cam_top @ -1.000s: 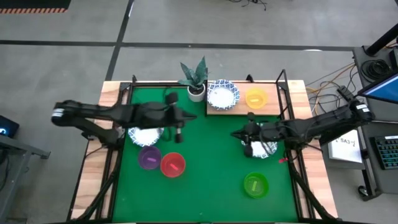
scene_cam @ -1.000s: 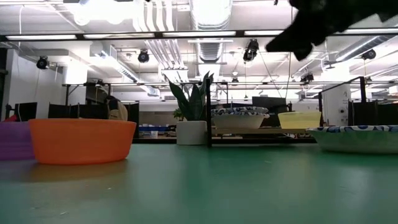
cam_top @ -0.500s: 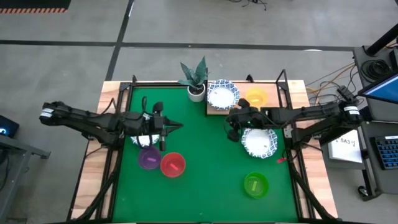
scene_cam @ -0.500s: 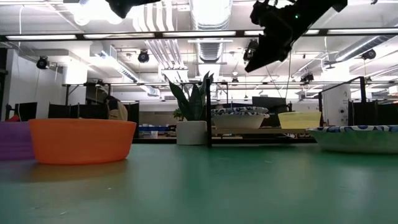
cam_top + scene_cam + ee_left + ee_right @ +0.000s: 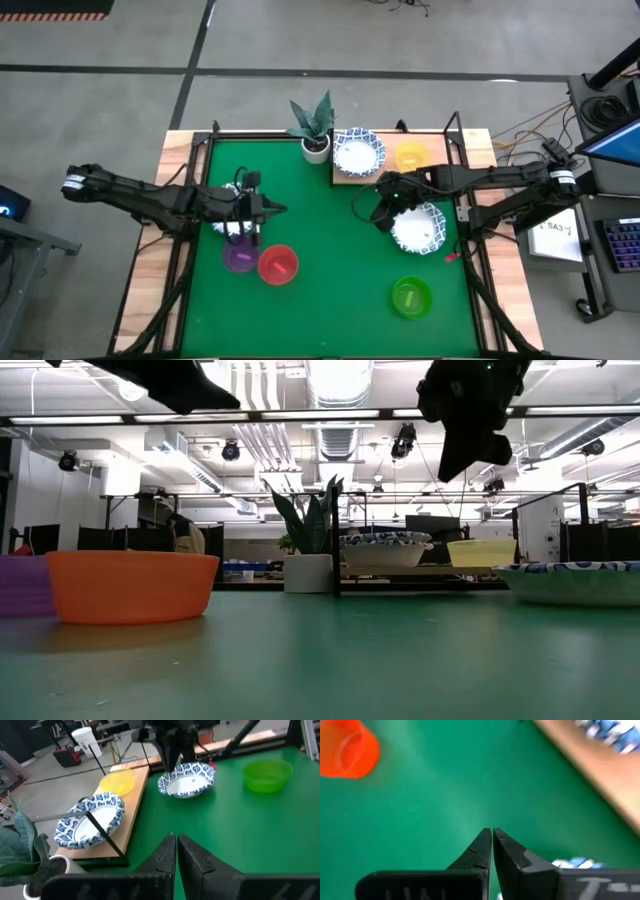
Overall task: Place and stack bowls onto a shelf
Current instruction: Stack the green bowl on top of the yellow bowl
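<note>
Patterned bowl (image 5: 420, 229) beside closed right gripper (image 5: 378, 213)

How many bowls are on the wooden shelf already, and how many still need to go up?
Done: a blue-rimmed bowl and the yellow bowl sit on the shelf. In hand: nothing; the left gripper and right gripper are shut and empty above the mat. Left: purple, red, green, and the blue-rimmed bowls under each arm.
</note>
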Tool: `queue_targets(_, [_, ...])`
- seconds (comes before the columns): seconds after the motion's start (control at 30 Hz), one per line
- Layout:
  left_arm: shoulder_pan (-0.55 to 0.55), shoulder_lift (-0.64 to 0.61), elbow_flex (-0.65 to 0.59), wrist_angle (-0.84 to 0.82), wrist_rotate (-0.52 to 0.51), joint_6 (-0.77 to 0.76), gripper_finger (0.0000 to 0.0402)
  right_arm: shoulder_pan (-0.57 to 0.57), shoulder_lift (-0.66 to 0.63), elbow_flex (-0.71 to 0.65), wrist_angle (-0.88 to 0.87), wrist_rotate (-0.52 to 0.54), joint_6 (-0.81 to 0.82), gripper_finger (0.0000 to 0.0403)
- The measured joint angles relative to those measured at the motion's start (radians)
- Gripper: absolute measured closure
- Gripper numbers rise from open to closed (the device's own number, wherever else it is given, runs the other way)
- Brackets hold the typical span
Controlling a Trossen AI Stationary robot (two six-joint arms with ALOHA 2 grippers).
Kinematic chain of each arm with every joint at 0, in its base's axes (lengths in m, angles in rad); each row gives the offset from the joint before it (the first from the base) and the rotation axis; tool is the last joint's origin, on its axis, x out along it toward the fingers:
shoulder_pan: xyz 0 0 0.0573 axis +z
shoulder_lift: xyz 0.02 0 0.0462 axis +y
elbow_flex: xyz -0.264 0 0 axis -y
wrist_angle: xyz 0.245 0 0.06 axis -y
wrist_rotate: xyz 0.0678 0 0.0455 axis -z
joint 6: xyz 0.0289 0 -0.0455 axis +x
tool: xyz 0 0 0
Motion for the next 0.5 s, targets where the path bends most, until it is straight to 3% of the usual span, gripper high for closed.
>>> queue_targets(0.17, [0.000, -0.017, 0.002, -0.063, -0.001, 0.000, 0.0401, 0.009, 0.001, 0.016, -0.007, -0.131, 0.113, 0.0374])
queue_targets(0.5, [0.000, -0.042, 0.007, -0.165, -0.001, -0.040, 0.0401, 0.152, 0.001, 0.025, 0.037, -0.141, 0.194, 0.0300])
